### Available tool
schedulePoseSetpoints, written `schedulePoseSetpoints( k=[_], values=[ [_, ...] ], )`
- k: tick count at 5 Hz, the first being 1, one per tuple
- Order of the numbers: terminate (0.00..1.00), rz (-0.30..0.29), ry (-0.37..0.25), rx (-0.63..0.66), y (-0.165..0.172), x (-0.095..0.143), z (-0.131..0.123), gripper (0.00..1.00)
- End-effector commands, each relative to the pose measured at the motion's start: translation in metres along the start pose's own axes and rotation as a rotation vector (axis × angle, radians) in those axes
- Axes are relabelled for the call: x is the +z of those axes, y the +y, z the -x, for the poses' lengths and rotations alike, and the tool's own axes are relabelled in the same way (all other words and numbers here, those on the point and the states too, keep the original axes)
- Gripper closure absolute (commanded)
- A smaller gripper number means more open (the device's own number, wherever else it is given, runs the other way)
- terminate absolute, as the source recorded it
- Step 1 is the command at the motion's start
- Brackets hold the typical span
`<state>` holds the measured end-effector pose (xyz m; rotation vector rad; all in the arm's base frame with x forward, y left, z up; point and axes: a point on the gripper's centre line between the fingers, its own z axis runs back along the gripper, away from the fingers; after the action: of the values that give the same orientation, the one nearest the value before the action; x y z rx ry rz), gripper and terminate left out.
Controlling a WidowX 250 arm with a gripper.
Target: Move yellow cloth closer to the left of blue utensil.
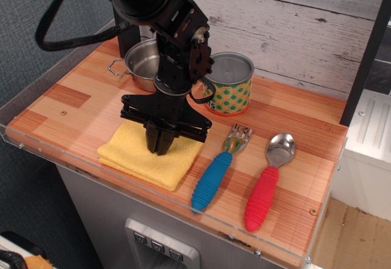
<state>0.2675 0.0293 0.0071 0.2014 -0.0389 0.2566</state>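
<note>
The yellow cloth (137, 157) lies folded on the wooden counter near the front edge, just left of the blue utensil (214, 176). The utensil is a fork with a ribbed blue handle and iridescent tines pointing to the back. A small gap separates the cloth's right corner from the handle. My gripper (160, 148) points straight down onto the middle of the cloth, its fingers close together and pinching the fabric. The black arm hides the cloth's back part.
A red-handled spoon (267, 182) lies right of the fork. A steel pot (143, 65) and a green-dotted can (227, 84) stand at the back. The counter's clear rim (122, 182) runs along the front and left.
</note>
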Motion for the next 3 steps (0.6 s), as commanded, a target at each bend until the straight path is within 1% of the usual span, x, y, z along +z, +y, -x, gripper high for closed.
schedulePoseSetpoints(
  k=[1,3],
  values=[
    [0.00,0.001,-0.046,0.003,0.009,0.018,-0.004,0.00],
    [0.00,-0.006,-0.073,0.016,0.018,0.038,-0.009,0.00]
  ],
)
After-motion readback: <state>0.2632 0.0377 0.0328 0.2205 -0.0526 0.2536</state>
